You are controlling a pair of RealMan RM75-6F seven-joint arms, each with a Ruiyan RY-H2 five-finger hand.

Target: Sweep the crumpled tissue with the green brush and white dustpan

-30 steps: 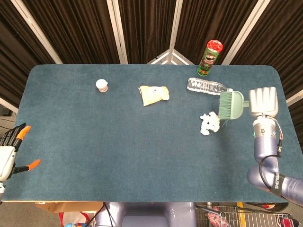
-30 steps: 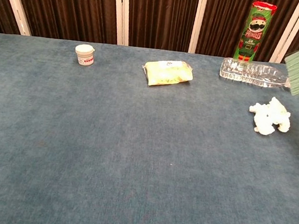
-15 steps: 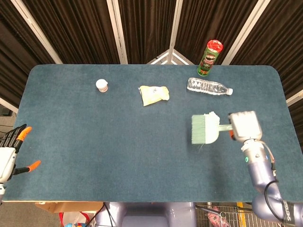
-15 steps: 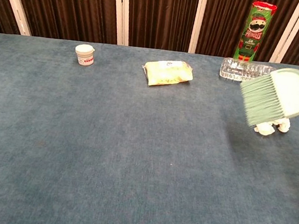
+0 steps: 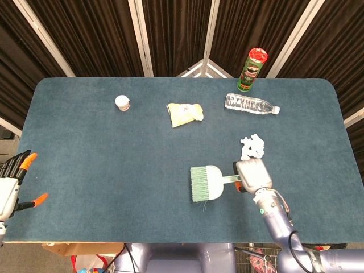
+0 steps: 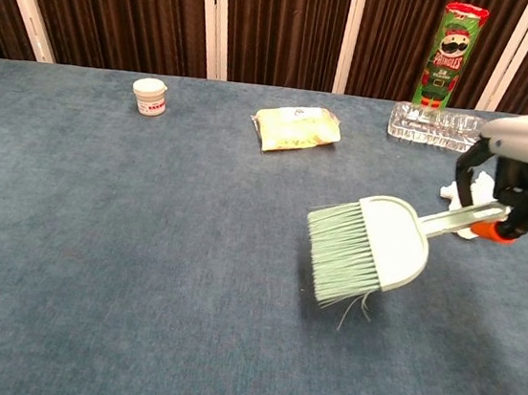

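Note:
My right hand grips the handle of the green brush, whose bristles point left over the blue table, front of centre. In the chest view the brush hangs just above the cloth, tilted, with the right hand at the right edge. The brush has a pale whitish body; I cannot make out a separate white dustpan. The crumpled tissue lies just behind the right hand, partly hidden by it in the chest view. My left hand waits off the table's front left corner, fingers apart, holding nothing.
Along the back stand a Pringles can, a lying water bottle, a yellow packet and a small white jar. The table's front edge runs well in front of the brush.
The right hand has carried the brush from the far right, over the tissue, to the front centre. The tissue, briefly covered, shows again behind the hand. The left hand has stayed put.

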